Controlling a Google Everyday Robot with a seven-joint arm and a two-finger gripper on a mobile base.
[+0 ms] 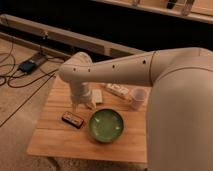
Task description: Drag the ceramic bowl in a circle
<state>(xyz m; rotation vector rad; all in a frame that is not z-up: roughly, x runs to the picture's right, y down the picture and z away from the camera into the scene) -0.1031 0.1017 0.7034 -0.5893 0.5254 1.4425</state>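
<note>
The ceramic bowl is round, shallow and green-glazed, and sits on the wooden table near its front middle. My gripper hangs from the white arm just left of and behind the bowl, above the table, apart from the bowl's rim. Nothing shows between its tips.
A small dark box lies left of the bowl, under the gripper. A white cup stands behind the bowl at the right. A white flat device and a small pale block lie at the back. Cables and a dark adapter lie on the floor at the left.
</note>
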